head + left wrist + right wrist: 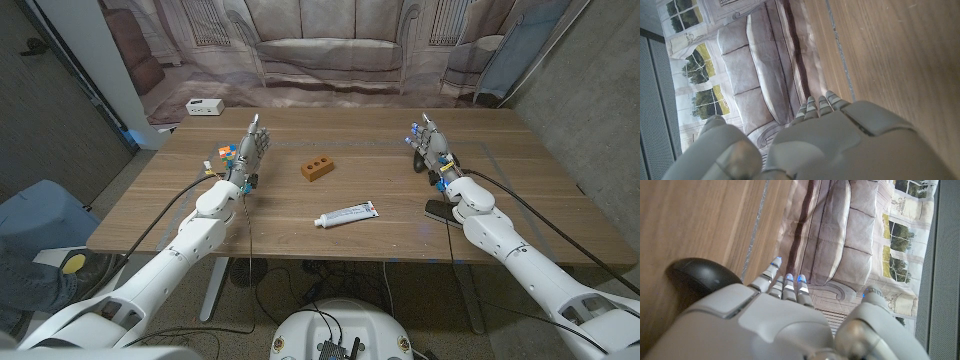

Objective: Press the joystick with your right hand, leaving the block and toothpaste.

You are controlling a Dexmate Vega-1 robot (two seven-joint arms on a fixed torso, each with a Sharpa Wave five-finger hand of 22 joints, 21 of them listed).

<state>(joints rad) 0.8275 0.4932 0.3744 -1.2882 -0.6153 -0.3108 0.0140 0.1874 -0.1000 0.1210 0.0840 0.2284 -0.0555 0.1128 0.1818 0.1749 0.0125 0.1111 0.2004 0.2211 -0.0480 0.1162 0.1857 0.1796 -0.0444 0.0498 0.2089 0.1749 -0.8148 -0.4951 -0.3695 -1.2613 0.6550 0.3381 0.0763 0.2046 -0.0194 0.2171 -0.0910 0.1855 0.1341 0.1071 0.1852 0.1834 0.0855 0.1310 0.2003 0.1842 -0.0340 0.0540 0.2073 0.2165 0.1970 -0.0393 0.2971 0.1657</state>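
Not pressed yet: right robot hand (432, 146) spread, empty, beyond the black joystick (441, 211); orange block (317, 169), white toothpaste tube (347, 215) untouched.

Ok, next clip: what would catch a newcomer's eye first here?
Two white robot hands stand raised over the wooden table, the left hand and the right hand, both holding nothing. Between them lie an orange-brown block with holes and, nearer the robot, a white toothpaste tube. A dark joystick sits beside the right forearm.
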